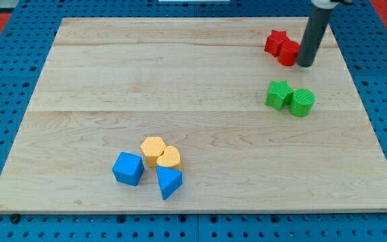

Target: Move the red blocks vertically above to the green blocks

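Note:
A red star block (274,42) and a red round block (289,53) sit together at the view's upper right. Below them, a green star block (277,94) touches a green round block (302,102). My tip (306,64) stands right against the right side of the red round block, above the green round block. The rod rises toward the view's top edge.
Near the view's bottom centre lies a cluster: a yellow hexagonal block (153,149), a yellow heart-like block (169,158), a blue cube (127,168) and a blue triangular block (168,181). The wooden board (180,74) is edged by a blue pegboard.

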`<state>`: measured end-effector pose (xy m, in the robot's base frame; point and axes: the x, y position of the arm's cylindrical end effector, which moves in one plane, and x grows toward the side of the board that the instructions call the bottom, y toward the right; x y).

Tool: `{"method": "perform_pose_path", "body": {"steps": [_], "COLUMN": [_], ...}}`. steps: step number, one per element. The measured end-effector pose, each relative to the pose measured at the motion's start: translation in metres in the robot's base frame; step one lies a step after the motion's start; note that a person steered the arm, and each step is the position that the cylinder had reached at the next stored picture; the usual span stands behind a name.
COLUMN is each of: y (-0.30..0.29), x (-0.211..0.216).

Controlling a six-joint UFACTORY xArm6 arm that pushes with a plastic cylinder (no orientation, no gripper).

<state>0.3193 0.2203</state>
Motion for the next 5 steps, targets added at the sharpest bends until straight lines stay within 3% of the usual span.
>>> {"method": "perform_pose_path", "body": {"steps": [2,4,5], "y": [-0.003,-0.101,-0.056], "x": [-0.062,-0.073,-0.089]}}
